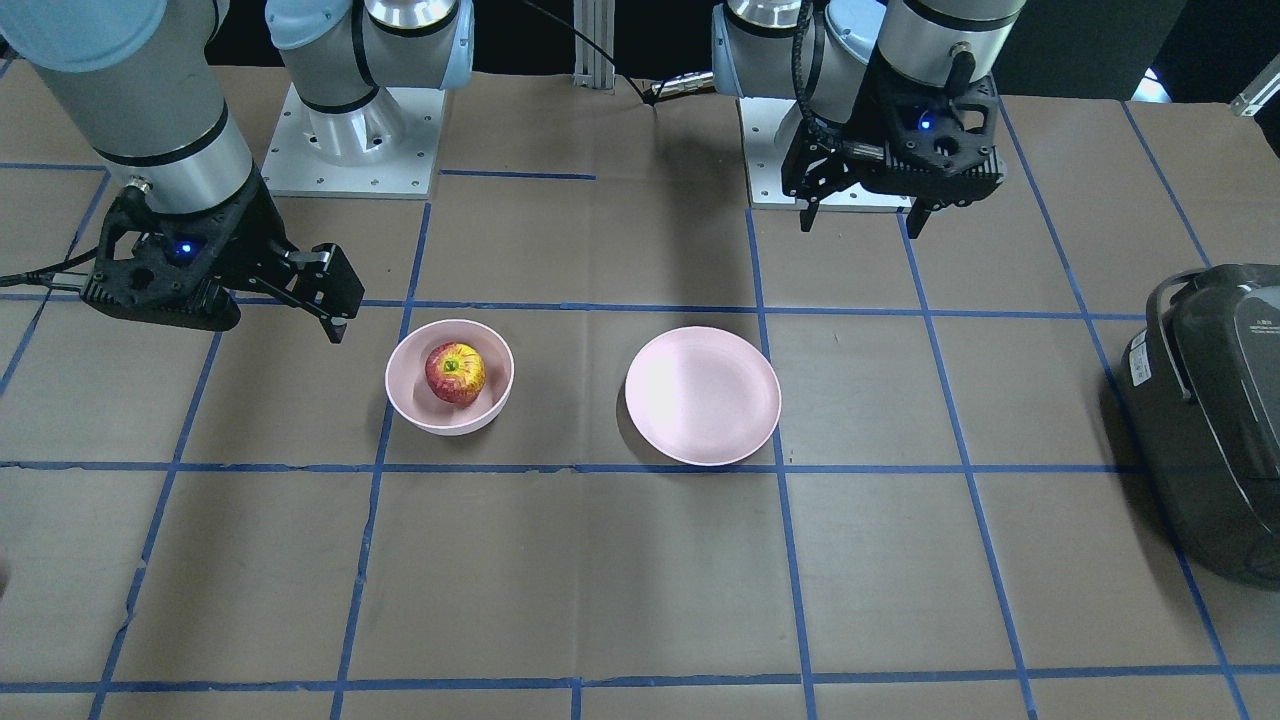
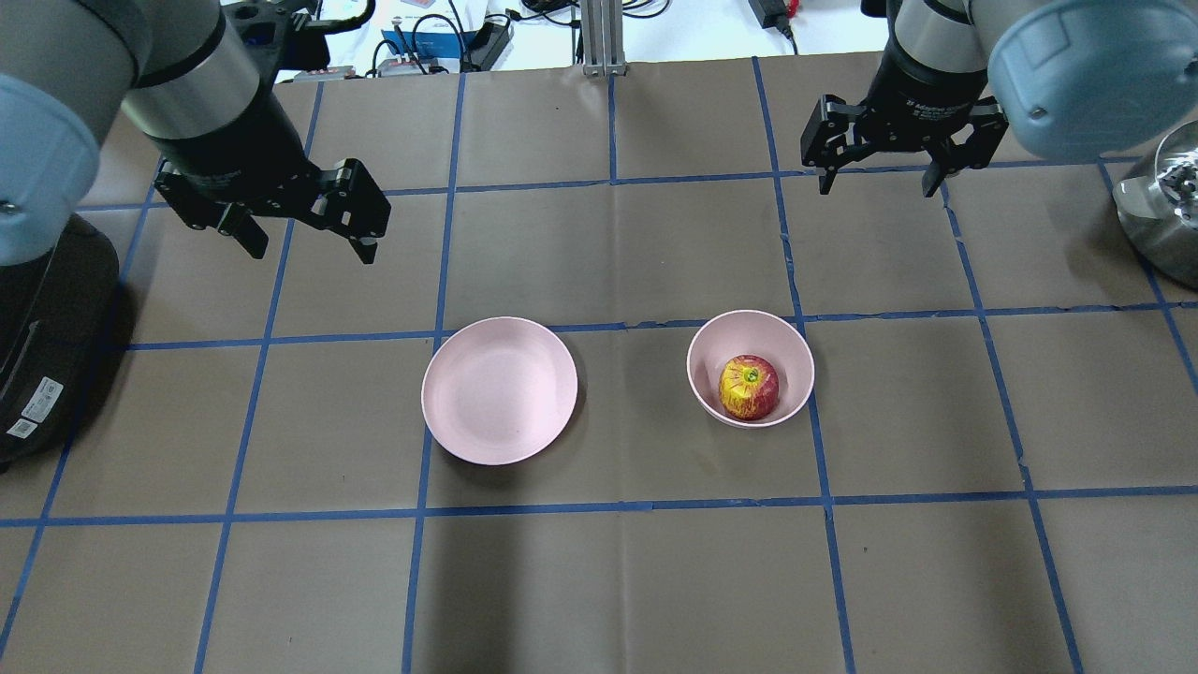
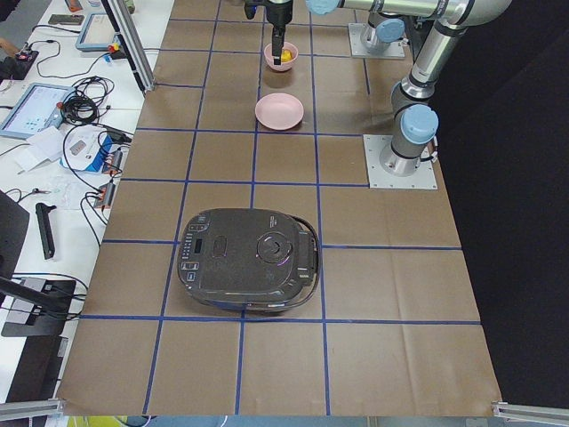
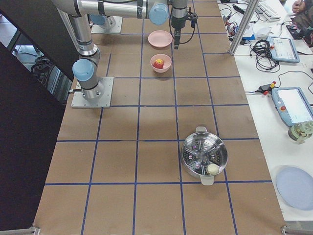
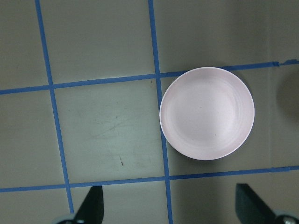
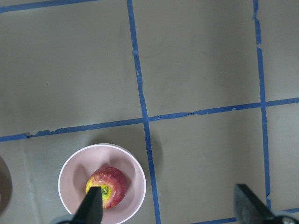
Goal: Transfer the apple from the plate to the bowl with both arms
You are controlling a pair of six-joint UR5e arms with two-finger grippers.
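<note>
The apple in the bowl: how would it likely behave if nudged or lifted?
The apple looks round, so it would probably roll if nudged, though the deep wall of the bowl should contain it. Its shiny skin may be slippery.

Brown gridded table (image 2: pixel 599 580) carries plate (image 2: pixel 499 389), bowl (image 2: pixel 797 360) — black cooker (image 1: pixel 1215 410), steel steamer pot (image 4: pixel 184 155).

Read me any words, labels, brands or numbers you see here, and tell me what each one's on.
No text is legible.
White stickers on the rice cooker: too small to read.
White lettering on the lid of the rice cooker: blurred.
The apple, plate and bowl: no markings.
</note>
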